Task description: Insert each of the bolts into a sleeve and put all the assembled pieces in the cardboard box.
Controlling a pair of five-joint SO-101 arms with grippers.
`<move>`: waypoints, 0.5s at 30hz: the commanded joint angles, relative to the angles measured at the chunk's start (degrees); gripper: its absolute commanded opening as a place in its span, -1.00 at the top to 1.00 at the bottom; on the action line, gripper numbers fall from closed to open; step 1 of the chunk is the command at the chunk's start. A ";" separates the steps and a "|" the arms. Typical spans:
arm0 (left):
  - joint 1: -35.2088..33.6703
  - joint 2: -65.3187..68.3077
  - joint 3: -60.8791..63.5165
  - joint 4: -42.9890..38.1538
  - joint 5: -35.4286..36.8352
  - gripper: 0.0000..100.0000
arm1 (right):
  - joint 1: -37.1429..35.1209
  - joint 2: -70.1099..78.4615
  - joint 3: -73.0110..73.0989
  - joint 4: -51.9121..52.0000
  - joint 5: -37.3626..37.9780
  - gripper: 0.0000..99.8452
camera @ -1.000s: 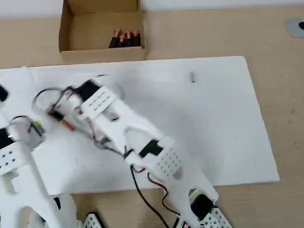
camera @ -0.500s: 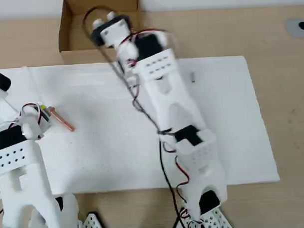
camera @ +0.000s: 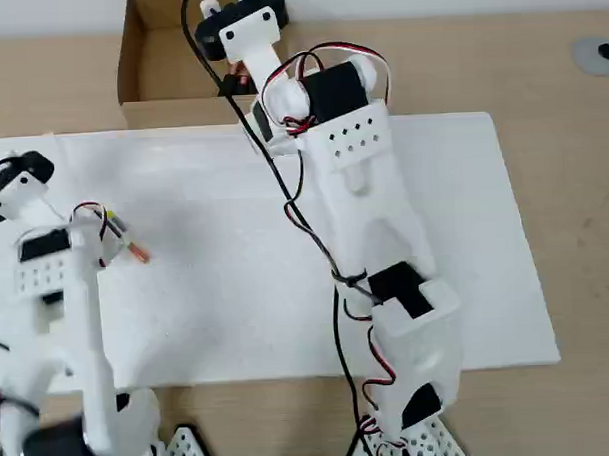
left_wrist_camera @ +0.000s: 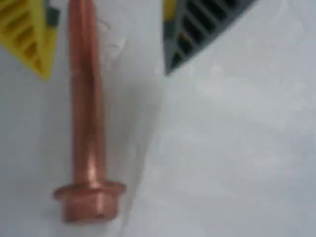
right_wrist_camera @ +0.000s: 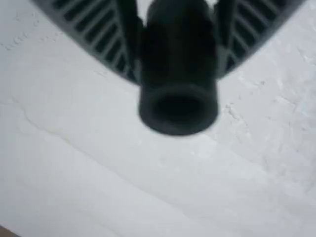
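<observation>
Jaws of the left gripper (left_wrist_camera: 106,73) stood spread, one yellow finger and one dark finger on either side of the copper bolt (left_wrist_camera: 86,123) without touching it. That bolt lay flat on the white sheet (camera: 465,242), near the sheet's left edge, flanged head pointing away from the jaws. Jaws of the right gripper (right_wrist_camera: 177,74) were pressed onto a black sleeve (right_wrist_camera: 178,98), pinching it between two ribbed fingers with its open end outward.

In the high view, the cardboard box (camera: 129,74) sat on the table (camera: 573,179) just beyond the sheet's far edge. Assembled pieces (camera: 237,82) lay against its near wall, partly hidden by the right arm. A broad stretch of sheet separated the bolt from the right arm, and more sheet extended to that arm's right.

Left arm: folded back, wrist angled down over the bolt. Right arm: stretched nearly straight from the near table edge across the sheet, its gripper above the sheet near its far edge.
</observation>
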 commanded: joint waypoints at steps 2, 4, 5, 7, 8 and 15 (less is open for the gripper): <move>0.26 10.51 -10.29 3.16 1.49 0.67 | 1.10 -4.62 -3.56 0.88 -0.62 0.98; -0.53 13.85 -13.10 3.78 1.49 0.67 | 1.19 -4.70 -3.56 0.88 -0.62 0.98; -0.79 15.25 -14.15 3.78 1.49 0.67 | 1.19 -4.79 -3.56 0.88 -0.53 0.98; -1.14 17.80 -15.82 3.52 1.49 0.67 | 1.19 -4.88 -3.56 0.88 -0.53 0.98; -1.14 19.03 -16.62 3.52 1.49 0.67 | 1.19 -4.88 -3.56 0.88 -0.53 0.98; -1.05 25.01 -21.45 3.43 1.49 0.67 | 1.19 -4.53 -3.47 0.88 -0.53 0.98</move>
